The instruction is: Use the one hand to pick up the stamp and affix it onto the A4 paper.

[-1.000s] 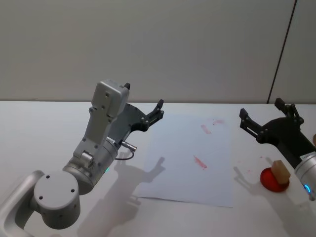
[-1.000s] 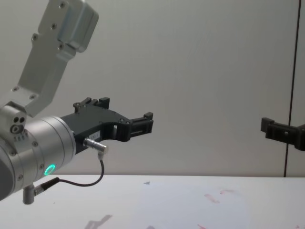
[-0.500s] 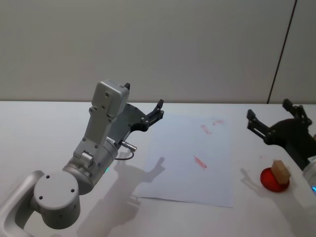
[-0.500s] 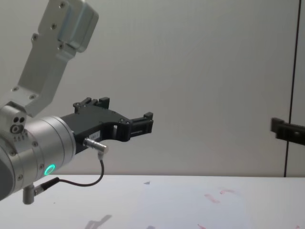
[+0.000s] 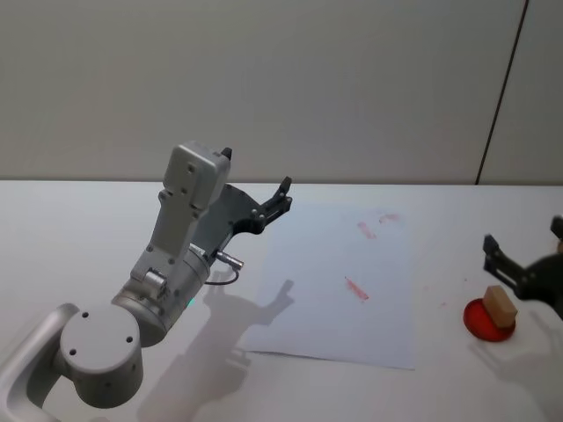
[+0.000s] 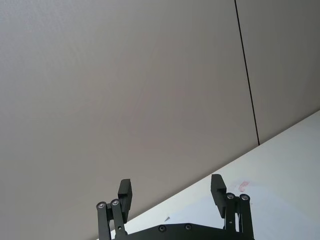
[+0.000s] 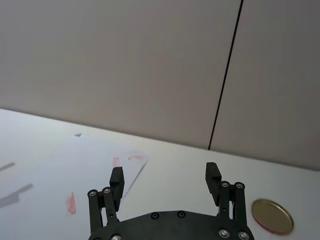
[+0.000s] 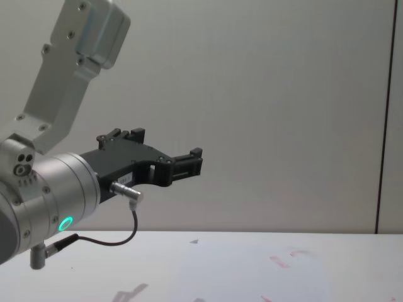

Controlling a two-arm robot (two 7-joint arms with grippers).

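trouble could start with the grab. the small light tan wooden stamp (image 5: 500,304) stands on a round red ink pad (image 5: 480,323), just off the right side of the thin white pink-marked a4 paper (image 5: 339,290). the black blocky right gripper (image 7: 164,174) hangs right of the paper too, fingers spread wide, holding nothing. if it comes down crooked it may knock the little block over or pinch only a corner and drop it. the black left gripper (image 6: 171,186), spread wide too, hangs by the paper's left side.
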